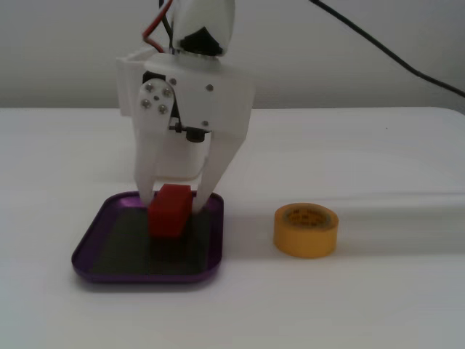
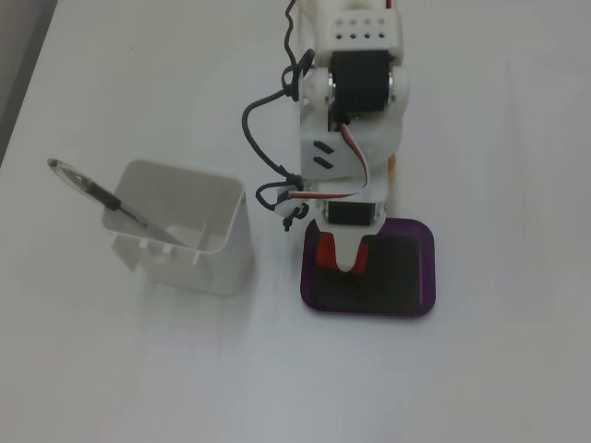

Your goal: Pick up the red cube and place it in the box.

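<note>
The red cube sits inside the box, at lower left of the front fixed view, near the rim farthest from that camera. You can't tell its long axis. Your hand straddles it, fingers spread apart.

Red cube: matte red. Box: purple metallic rim, dark bottom. Tape roll: yellow. Gripper: white. Container: white. Table: white.
</note>
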Robot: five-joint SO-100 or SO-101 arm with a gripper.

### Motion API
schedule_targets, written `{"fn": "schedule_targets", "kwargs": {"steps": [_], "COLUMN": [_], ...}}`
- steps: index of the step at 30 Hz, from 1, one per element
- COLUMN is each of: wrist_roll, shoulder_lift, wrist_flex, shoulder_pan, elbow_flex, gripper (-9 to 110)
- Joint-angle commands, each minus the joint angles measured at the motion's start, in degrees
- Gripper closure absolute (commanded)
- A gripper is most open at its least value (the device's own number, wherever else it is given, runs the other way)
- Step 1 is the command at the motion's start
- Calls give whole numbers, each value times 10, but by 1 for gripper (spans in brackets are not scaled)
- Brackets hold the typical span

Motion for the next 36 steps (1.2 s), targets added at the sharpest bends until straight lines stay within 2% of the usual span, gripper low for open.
{"fn": "schedule_targets", "kwargs": {"steps": [1, 7, 10, 17, 23, 30, 36], "wrist_roll": [-3, -4, -2, 0, -1, 5, 4], "shoulder_lift": [73, 176, 259, 507, 688, 886, 1051], "wrist_flex": [56, 196, 213, 213, 213, 205, 91], "shoulder_pan": [-2, -4, -4, -4, -3, -3, -2], "elbow_flex": [-75, -227, -270, -203, 6, 341, 649], "gripper": [86, 86, 87, 87, 87, 87, 86]}}
